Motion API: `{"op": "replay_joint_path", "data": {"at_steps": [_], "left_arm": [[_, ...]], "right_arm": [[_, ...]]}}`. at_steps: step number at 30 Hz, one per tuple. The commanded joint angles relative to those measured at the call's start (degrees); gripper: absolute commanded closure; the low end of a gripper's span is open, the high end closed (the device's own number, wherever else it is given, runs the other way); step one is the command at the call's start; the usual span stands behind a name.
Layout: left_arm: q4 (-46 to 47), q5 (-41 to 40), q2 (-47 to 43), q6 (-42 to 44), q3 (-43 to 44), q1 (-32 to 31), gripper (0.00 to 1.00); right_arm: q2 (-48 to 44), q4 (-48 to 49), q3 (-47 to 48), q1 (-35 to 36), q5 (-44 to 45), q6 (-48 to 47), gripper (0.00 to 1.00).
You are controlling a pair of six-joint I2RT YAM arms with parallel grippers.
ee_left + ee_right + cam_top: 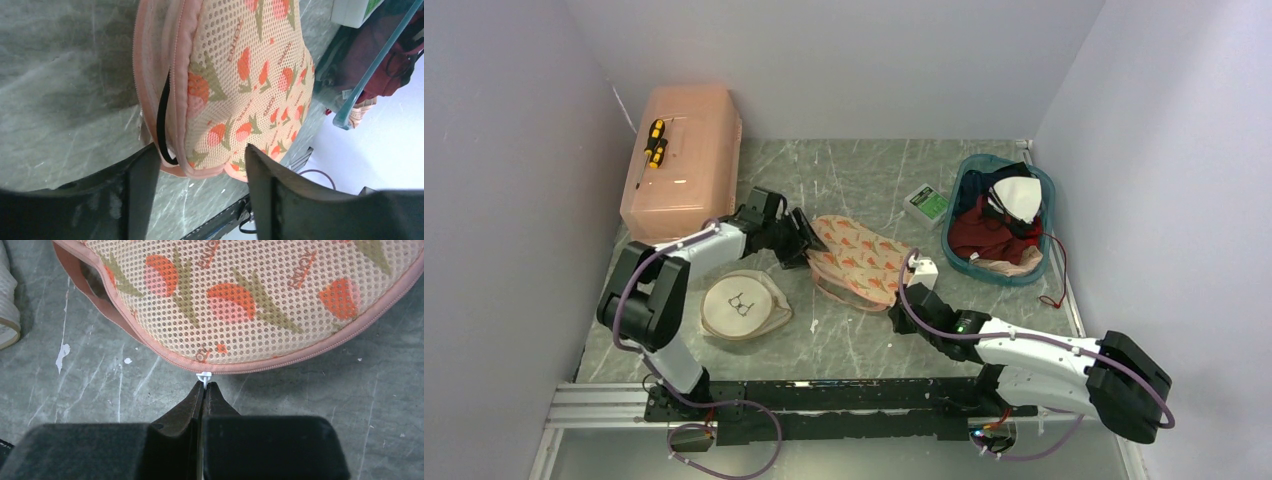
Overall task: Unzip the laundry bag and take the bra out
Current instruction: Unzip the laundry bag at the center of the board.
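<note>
**Right gripper (203, 386) pinched the white zipper pull (203, 376) of the tulip-print mesh laundry bag (859, 260); left gripper (200, 150) stood open around the bag's end.**

The laundry bag lay mid-table between the arms, its zip parted along one side, where a black strap (161, 120) showed. The bra itself could not be made out. The right jaws were closed tight on the pull, and the left fingers (142, 190) straddled the bag's end, gripping nothing. To do this well, I judged, the left should clamp the bag's edge as an anchor. The right should then draw the pull along the seam's curve, low and steady, so the small tab did not slip. A short orange word repeated across the mesh, reading "ENJOY". The round white wash bag (744, 305) bore only a black bra icon. The green-and-white box (926, 203) had a label too small to read.
</note>
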Motion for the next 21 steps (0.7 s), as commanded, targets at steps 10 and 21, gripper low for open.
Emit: {"op": "replay_joint_path", "data": {"at_steps": [10, 21], "left_arm": [[-8.4, -8.1, -30.1, -12.4, -10.7, -2.8, 0.14], [19.1, -15.7, -21.2, -30.0, -18.9, -18.7, 0.15]], "right_arm": [[1.5, 6.2, 1.7, 0.3, -2.5, -0.6, 1.0], [4.2, 10.3, 2.7, 0.6, -7.1, -4.2, 1.0]]}}
